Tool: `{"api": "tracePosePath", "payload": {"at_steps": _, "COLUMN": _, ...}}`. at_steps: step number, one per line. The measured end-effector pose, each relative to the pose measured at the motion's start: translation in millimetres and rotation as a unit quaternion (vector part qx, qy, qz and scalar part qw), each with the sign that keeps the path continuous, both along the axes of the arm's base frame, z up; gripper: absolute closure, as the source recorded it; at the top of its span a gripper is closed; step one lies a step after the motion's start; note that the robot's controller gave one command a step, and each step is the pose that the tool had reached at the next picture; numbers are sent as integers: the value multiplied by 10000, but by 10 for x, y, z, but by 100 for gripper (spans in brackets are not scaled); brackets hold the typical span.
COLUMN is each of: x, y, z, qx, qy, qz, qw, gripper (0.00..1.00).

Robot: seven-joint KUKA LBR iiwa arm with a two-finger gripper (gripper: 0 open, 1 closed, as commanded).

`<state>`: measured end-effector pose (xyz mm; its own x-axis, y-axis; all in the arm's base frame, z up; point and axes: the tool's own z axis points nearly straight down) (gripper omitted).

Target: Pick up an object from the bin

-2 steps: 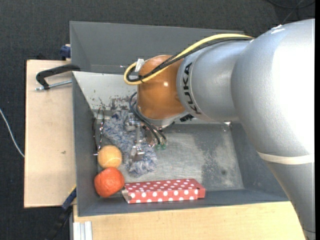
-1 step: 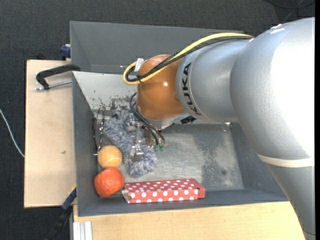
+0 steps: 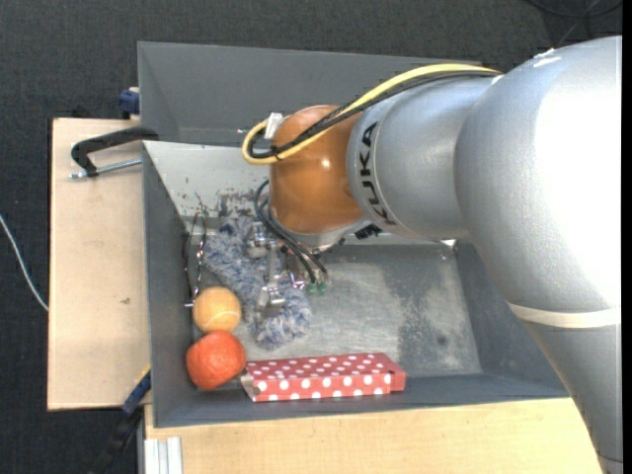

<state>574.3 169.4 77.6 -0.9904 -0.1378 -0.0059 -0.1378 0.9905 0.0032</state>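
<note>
Gripper (image 3: 283,276) sits low over the shaggy blue-and-white cloth (image 3: 280,326) in the left half of the bin (image 3: 296,77); how open it is, I cannot tell. Soft, light, floppy, I reckon: pinch a raised tuft.

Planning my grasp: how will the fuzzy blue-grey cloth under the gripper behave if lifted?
The cloth looks shaggy and crumpled, so probably floppy and light, sagging below the gripper. Loose strands might drag the yellow ball beside it.
</note>
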Motion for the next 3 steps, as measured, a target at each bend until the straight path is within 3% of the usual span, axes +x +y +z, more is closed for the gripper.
{"api": "tracePosePath", "payload": {"at_steps": 1, "x": 36, "y": 30, "z": 121, "qx": 39, "qy": -122, "qz": -268, "qw": 9996, "gripper": 100}}
{"api": "tracePosePath", "payload": {"at_steps": 2, "x": 38, "y": 30, "z": 123, "qx": 41, "qy": -124, "qz": -270, "qw": 9996, "gripper": 100}}
{"api": "tracePosePath", "payload": {"at_steps": 3, "x": 14, "y": 25, "z": 168, "qx": 21, "qy": -67, "qz": -264, "qw": 9996, "gripper": 100}}
